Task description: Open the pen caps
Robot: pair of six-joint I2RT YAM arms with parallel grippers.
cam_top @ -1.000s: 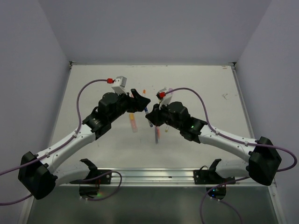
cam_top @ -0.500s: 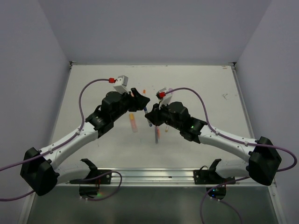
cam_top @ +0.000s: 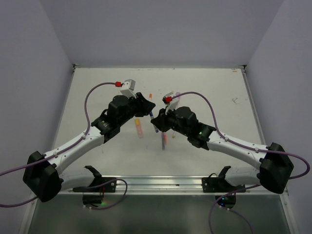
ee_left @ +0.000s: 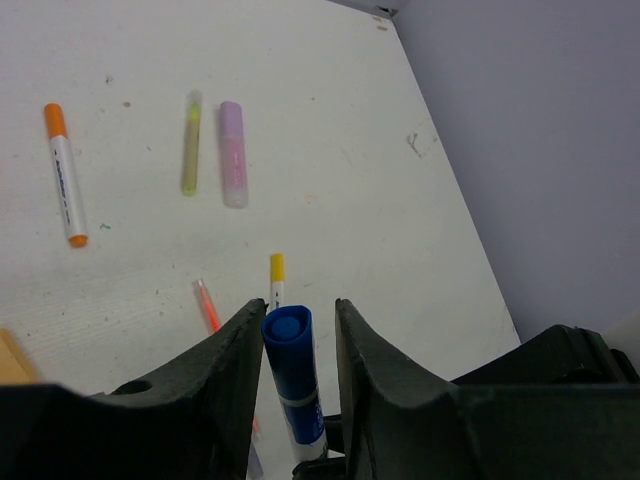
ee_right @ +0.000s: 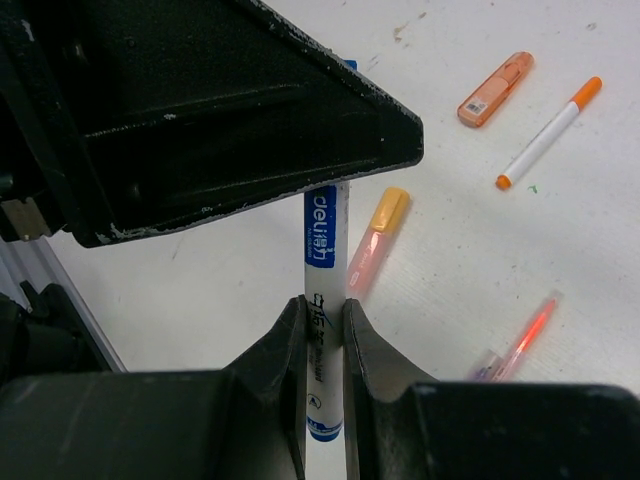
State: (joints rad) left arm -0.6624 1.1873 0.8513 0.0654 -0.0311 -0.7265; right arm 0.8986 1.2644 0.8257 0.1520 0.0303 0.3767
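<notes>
pulling the blue cap (ee_left: 288, 335) off well depends on a straight pull along the pen, so the grip must be right first. the right gripper (ee_right: 323, 306) is pressed together on the white body of the blue pen (ee_right: 321, 235). it pinches the pen near its tail end and holds it in the air above the table (ee_left: 330, 120), between the two arms. the left gripper (ee_left: 300, 310) has its two fingers partly spread on both sides of the cap. in the left wrist view one finger seems to touch the cap and a thin gap shows on the other side, so i judge the cap is not yet clamped. the left fingers should press only on the blue cap, not on the body under it, and with the cap in the middle of the pads. after that the left arm should draw away along the line of the pen, maybe with a small twist, while the right one holds firm. because the right grip is far from the cap, the pen can tilt or slide if the pull goes sideways. other pens, such as an orange-tipped marker (ee_left: 65, 175) and a lilac highlighter (ee_left: 232, 153), lie on the table and wait for their turn.
</notes>
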